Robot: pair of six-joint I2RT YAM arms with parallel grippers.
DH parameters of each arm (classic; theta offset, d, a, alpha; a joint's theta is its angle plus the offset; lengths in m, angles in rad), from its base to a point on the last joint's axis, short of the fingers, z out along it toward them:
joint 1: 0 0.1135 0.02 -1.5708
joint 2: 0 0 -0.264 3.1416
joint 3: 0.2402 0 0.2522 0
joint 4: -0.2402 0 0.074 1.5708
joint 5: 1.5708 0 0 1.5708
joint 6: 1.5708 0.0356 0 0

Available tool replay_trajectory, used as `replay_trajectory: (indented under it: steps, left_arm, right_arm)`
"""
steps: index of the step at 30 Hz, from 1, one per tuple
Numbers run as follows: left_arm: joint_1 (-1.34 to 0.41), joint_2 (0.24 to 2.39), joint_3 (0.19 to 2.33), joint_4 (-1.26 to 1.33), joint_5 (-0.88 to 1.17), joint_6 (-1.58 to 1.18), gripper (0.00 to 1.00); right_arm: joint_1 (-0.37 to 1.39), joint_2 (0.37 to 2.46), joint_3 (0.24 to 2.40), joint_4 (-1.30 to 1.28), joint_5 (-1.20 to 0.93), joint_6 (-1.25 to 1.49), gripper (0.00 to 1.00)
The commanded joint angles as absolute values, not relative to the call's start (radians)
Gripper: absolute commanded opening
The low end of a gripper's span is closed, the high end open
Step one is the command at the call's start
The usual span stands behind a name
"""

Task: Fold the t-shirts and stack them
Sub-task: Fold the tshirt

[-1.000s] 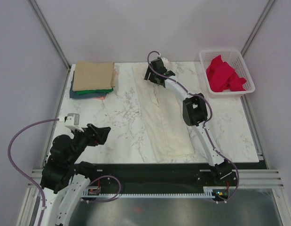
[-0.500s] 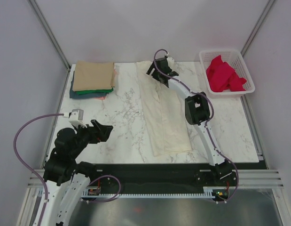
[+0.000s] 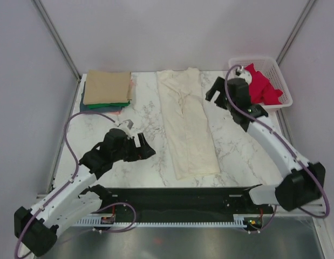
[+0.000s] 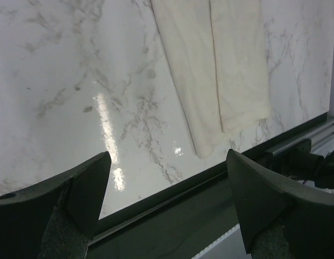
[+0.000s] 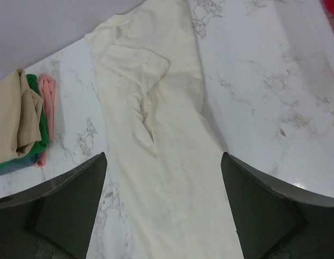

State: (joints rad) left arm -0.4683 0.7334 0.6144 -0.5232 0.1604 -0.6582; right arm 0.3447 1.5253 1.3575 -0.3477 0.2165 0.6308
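The cream t-shirt (image 3: 186, 127) lies folded lengthwise into a long strip down the middle of the marble table; it also shows in the right wrist view (image 5: 161, 151) and the left wrist view (image 4: 220, 70). A stack of folded shirts, tan on top (image 3: 106, 87) over green and teal, sits at the back left and shows in the right wrist view (image 5: 18, 121). My left gripper (image 3: 145, 150) is open and empty, left of the strip's near end. My right gripper (image 3: 214, 94) is open and empty, just right of the strip's far end.
A white mesh basket (image 3: 280, 75) holding a red garment (image 3: 257, 84) stands at the back right corner. The table's dark front rail (image 3: 199, 192) runs along the near edge. Grey walls close in the back and sides.
My right gripper let go of the shirt's far end and swung up, right and toward the front. My left arm reached forward and right toward the strip's near end.
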Motion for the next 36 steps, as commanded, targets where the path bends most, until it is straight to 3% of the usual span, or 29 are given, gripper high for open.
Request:
replay_trajectory:
  steps: [1, 7, 13, 21, 24, 28, 30, 33, 36]
  left_arm:
    - [-0.662, 0.895, 0.629, -0.371, 0.071, -0.784, 0.95]
    - [-0.850, 1.184, 0.669, -0.259, -0.038, -0.886, 0.95]
    - [-0.940, 1.371, 0.686, -0.150, -0.057, -0.968, 0.95]
    - [-1.005, 1.488, 0.687, -0.120, -0.097, -1.041, 0.94]
    - [-1.006, 1.509, 0.666, -0.089, -0.087, -1.051, 0.91]
    - [-1.028, 1.534, 0.664, -0.064, -0.077, -1.049, 0.77]
    - [-1.037, 1.545, 0.658, -0.034, -0.068, -1.052, 0.72]
    - [-1.046, 1.554, 0.644, -0.009, -0.043, -1.057, 0.55]
    - [-1.060, 1.536, 0.627, -0.005, -0.044, -1.060, 0.24]
  right_arm:
    - [0.356, 1.316, 1.015, -0.489, 0.245, 0.647, 0.94]
    - [0.357, 1.011, 0.613, -0.473, 0.163, 0.816, 0.86]
    - [0.409, 0.980, 0.493, -0.479, 0.109, 0.873, 0.80]
    - [0.570, 0.956, 0.390, -0.451, 0.136, 0.985, 0.57]
    - [0.610, 0.934, 0.376, -0.460, 0.163, 1.017, 0.44]
    - [0.618, 0.905, 0.373, -0.489, 0.181, 1.025, 0.28]
    - [0.618, 0.899, 0.373, -0.495, 0.184, 1.025, 0.27]
    - [0.620, 0.879, 0.374, -0.520, 0.189, 1.025, 0.25]
    - [0.620, 0.864, 0.376, -0.537, 0.192, 1.026, 0.20]
